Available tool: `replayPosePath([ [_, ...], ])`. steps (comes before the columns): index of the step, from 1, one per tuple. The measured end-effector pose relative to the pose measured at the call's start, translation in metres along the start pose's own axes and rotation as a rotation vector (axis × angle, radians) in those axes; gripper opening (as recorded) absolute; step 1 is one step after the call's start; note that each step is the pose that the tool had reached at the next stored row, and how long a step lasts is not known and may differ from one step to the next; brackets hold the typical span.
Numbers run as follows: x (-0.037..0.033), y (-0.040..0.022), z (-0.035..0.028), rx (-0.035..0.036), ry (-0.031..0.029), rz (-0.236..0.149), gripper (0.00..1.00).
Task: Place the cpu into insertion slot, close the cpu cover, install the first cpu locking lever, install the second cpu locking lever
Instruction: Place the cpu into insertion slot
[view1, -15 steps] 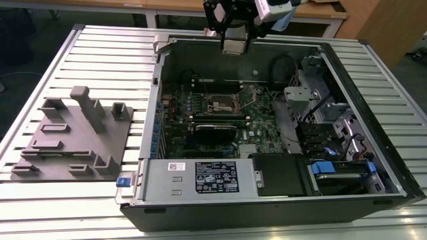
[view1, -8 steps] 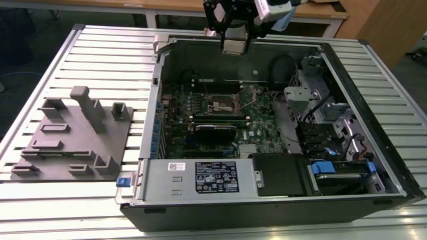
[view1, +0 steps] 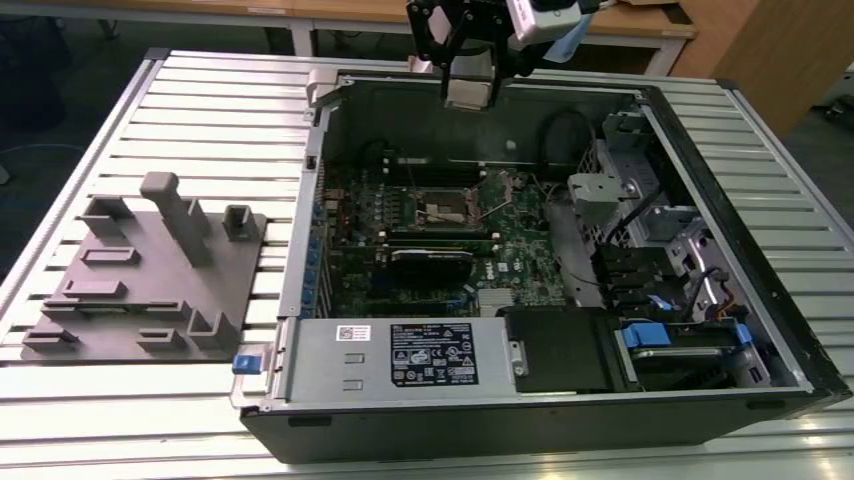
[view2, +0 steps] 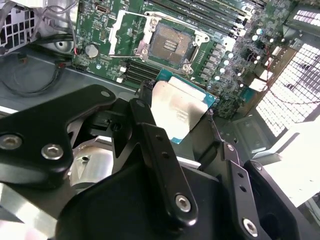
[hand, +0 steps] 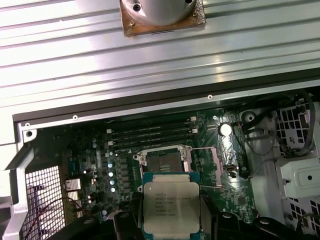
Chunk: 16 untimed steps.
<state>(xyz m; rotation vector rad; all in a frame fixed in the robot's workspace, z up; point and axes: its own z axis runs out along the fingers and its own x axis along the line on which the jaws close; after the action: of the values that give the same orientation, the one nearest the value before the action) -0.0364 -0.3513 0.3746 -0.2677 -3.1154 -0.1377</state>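
Between the black fingers (view2: 150, 135) of the gripper (view2: 177, 117) sits the cpu (view2: 182, 107), clamped by two opposite edges, silver top facing the first wrist view's camera. Chip hangs well above the open computer case (view1: 694, 250), over its far wall in the exterior view, apart from the green board (view1: 521, 280).

Below it in both wrist views is the insertion slot (hand: 161, 161), tan pin field bare. The cpu cover (view2: 135, 15) is swung up off the slot, standing beside it. Long black memory slots (hand: 150, 135) run just beside the slot. Loose cables (hand: 260, 135) and a drive cage (view1: 641, 200) sit toward the exterior view's right, a grey power box (view1: 400, 355) at the near wall.

Case rests on a ribbed metal table (view1: 200, 100), w/ a grey fixture plate (view1: 147, 270) on the exterior view's left.
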Motion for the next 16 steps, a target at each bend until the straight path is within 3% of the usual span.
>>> replayPosePath([
  [16, 0.0, 0.0, 0.0, -0.0003, -0.0014, 0.015, 0.54],
])
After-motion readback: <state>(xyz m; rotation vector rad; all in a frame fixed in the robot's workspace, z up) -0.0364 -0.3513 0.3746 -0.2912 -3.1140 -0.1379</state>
